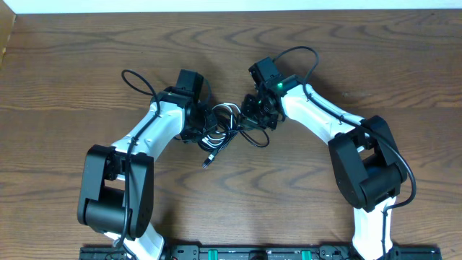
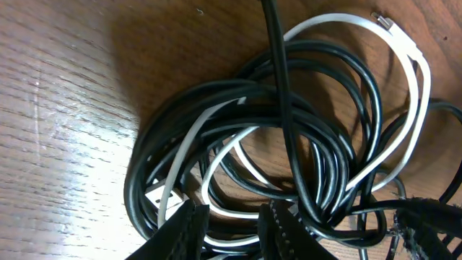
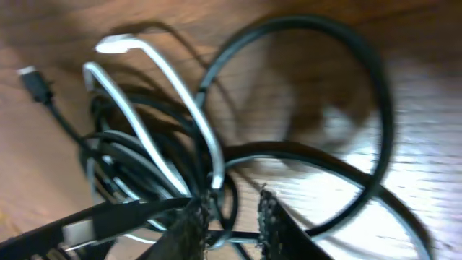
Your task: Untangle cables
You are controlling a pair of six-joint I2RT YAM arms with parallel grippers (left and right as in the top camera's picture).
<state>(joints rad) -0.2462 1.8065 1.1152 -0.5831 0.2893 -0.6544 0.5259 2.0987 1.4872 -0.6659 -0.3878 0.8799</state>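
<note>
Left fingers: the left fingers sit at the near edge of their wrist view, set narrow. The white cable and some black strands run across the gap. I cannot tell whether any strand is pinched.
Right fingers: the right fingers are also narrow. A black strand crosses between them, and the white cable drops toward the finger on the picture's left. A firm grip cannot be confirmed.
Why placed so: each pair comes in at its own side of the knot, probably so the two can draw strands apart in opposite directions.
Cables: the cables lie in one tangled heap on the table, between the two arms and touching or just beside both pairs of fingers.
Left wrist view only: black coils are stacked several deep. The white cable threads through them and swings out wide on the far side to a small plug tip.
Right wrist view only: a big black loop lies open on the wood beyond the fingers, and a black plug sits off at the far left. The picture is blurred.
Overhead only: the whole layout shows, with both arms bent inward to the heap. One loose end trails out of it toward the robot's base. I cannot tell whether that is the plug seen from the right wrist.
Judgement: nothing looks separated yet, so the untangling seems barely begun.
</note>
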